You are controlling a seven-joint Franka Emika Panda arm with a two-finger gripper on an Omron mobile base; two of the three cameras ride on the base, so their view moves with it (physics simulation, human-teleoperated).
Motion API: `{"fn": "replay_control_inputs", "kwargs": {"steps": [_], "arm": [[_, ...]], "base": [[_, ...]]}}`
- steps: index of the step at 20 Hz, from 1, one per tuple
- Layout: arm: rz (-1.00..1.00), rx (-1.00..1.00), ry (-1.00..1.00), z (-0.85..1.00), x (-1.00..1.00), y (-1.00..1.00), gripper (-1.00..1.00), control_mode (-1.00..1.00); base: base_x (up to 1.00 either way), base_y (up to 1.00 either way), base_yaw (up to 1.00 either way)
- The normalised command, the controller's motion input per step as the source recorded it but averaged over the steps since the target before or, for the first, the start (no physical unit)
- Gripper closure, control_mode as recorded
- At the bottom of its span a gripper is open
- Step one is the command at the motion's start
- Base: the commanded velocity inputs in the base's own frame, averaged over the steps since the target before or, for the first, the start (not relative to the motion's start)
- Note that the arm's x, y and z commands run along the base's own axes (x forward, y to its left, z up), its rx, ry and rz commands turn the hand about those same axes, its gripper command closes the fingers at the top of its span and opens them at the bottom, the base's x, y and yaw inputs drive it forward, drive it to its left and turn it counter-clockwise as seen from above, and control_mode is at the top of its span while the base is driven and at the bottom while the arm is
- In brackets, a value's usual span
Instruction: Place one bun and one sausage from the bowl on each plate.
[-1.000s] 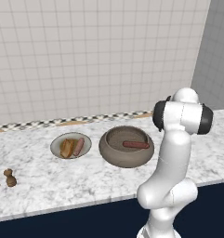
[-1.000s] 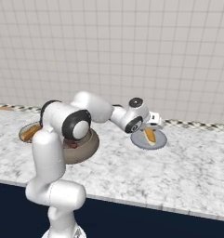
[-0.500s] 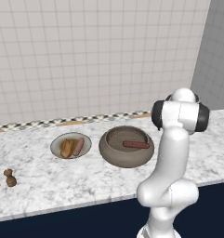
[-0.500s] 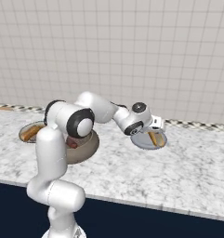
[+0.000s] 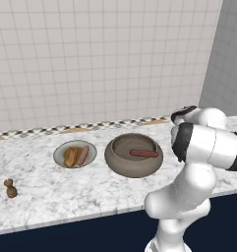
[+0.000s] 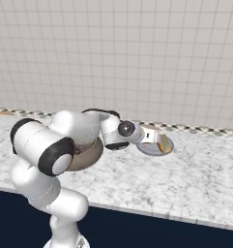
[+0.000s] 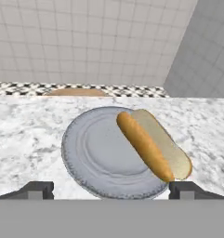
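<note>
White marbled counter [image 5: 66, 189] runs along a tiled wall, and the brown-grey bowl [image 5: 133, 155] near its middle serves as the landmark for all positions below. To the bowl's left, in the left base view, lies the plate with the brownish centre [image 5: 75, 154], carrying one bun [image 5: 70, 157] and one sausage [image 5: 83, 155] side by side. Inside the bowl one sausage [image 5: 143, 153] lies across the floor, its long axis running roughly left to right in that view. To the bowl's right, in the right base view, lies the bluish-grey plate [image 6: 155, 146]; the hand view shows it [image 7: 99, 153] carrying a bun [image 7: 161, 145] that overhangs the rim on one side, with no sausage beside it. The end effector [image 7: 111, 190] is spread wide and holds nothing; its fingertips [image 7: 36, 189] flank the near rim of the bluish-grey plate, directly in front of the bun. Judged from this layout, the bun placement on that plate is complete and one sausage transfer is outstanding. The governing relation for that move: the sausage in the bowl lies on the opposite side of the end effector from the bluish-grey plate, back toward the robot's left, so the arm would have to swing back over the bowl rim and align the fingers across the sausage's short width.
</note>
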Motion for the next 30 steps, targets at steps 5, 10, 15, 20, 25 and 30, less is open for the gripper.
{"fn": "replay_control_inputs", "kwargs": {"steps": [5, 10, 15, 20, 25, 30], "arm": [[0.04, -0.05, 0.00, 0.96, -0.71, 0.93, -1.00, -1.00], [0.03, -0.04, 0.00, 1.00, -0.37, 0.44, -1.00, -1.00], [0.01, -0.03, 0.00, 1.00, -0.21, 0.17, -1.00, -1.00], [0.01, 0.00, 0.17, 1.00, -0.32, 0.34, -1.00, -1.00], [0.08, 0.00, 0.37, 0.27, -0.23, 0.79, -1.00, -1.00], [0.17, 0.00, 0.36, -0.18, -0.17, 0.80, -1.00, -1.00]], "base": [[0.00, 0.00, 0.00], [0.00, 0.00, 0.00], [0.00, 0.00, 0.00], [0.00, 0.00, 0.00], [0.00, 0.00, 0.00], [0.00, 0.00, 0.00]]}}
